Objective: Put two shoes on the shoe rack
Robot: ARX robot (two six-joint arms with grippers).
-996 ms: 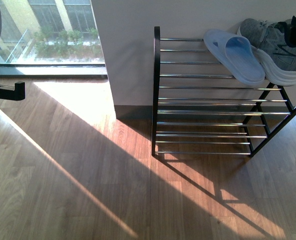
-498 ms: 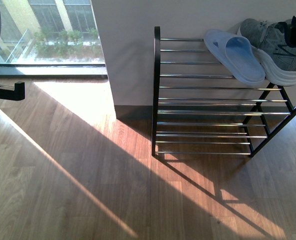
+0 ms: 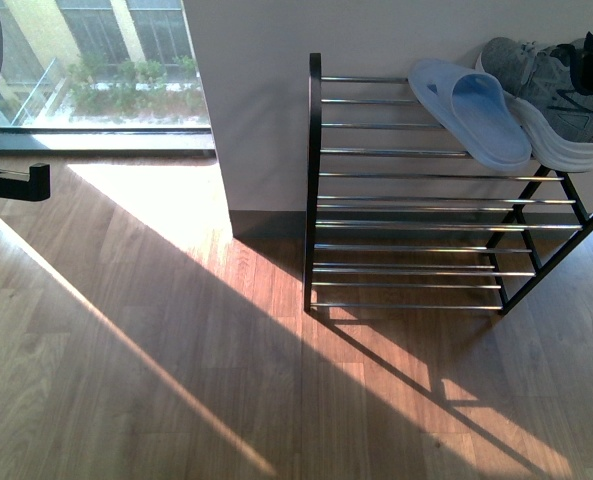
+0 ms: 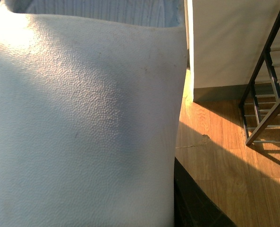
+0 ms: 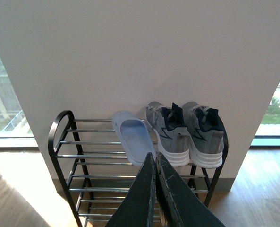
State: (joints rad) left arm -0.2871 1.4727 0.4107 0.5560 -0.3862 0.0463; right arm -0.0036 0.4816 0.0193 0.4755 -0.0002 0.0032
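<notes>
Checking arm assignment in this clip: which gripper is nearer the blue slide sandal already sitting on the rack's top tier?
Probably right. The right gripper, shut and empty, faces the slide sandal on the shoe rack. The left wrist view is filled by a pale textured surface, with the rack off to one side.

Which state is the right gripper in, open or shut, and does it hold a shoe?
Shut and empty. In the right wrist view the right gripper has its two dark fingers pressed together with nothing between them, facing the shoe rack.
</notes>
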